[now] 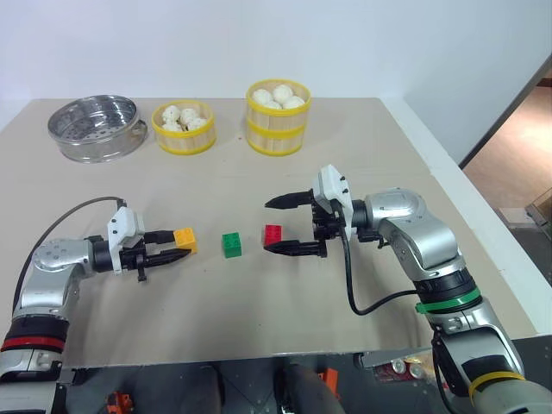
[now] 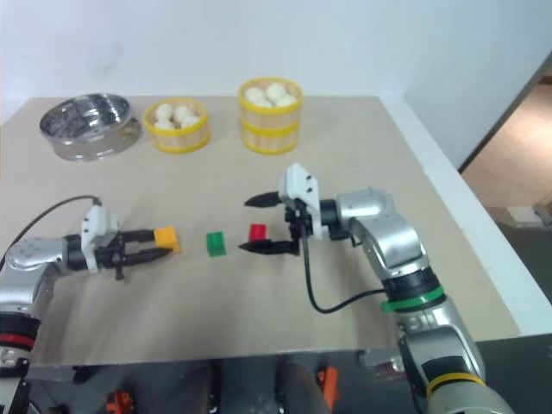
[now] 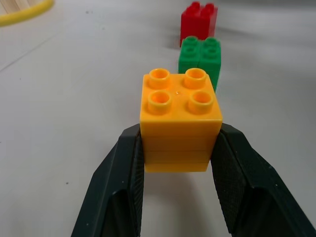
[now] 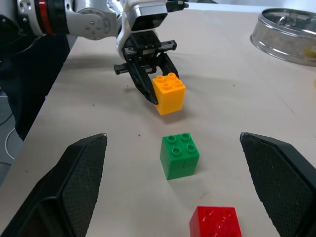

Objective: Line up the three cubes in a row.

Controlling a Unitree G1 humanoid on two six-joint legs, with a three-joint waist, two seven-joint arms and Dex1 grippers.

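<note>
Cubes, three, studded plastic, on a tan surface [image 1: 259,310]. Orange cube [image 1: 185,239]: leftmost of the set, clamped between the two black fingers of the left pincer [image 1: 172,246], which closes on its side faces with studs up; whether its base rests on the surface or sits just above it cannot be told. Green cube [image 1: 231,244]: middle, free-standing, just beside the orange one on its right, a clear gap between them. Red cube [image 1: 273,234]: rightmost, free-standing, just beside the green one, lying between the two fingers of the right pincer [image 1: 286,226], which stands spread wide, one finger beyond the cube and one on the near side, touching nothing that can be made out. Governing relation: along the left pincer's own line of reach, green lies directly ahead of orange and red directly ahead of green, red sitting a little off that line toward the far side of the surface. The row's axis thus runs left to right across the surface, in line with the left pincer's pointing. Nearest arm: left for orange, right for red; green sits between the two, somewhat nearer the right pincer's tips. Judgement: the row is nearly formed; what remains is likely setting orange down in line and releasing it. Risk: nudging green on release.
</note>
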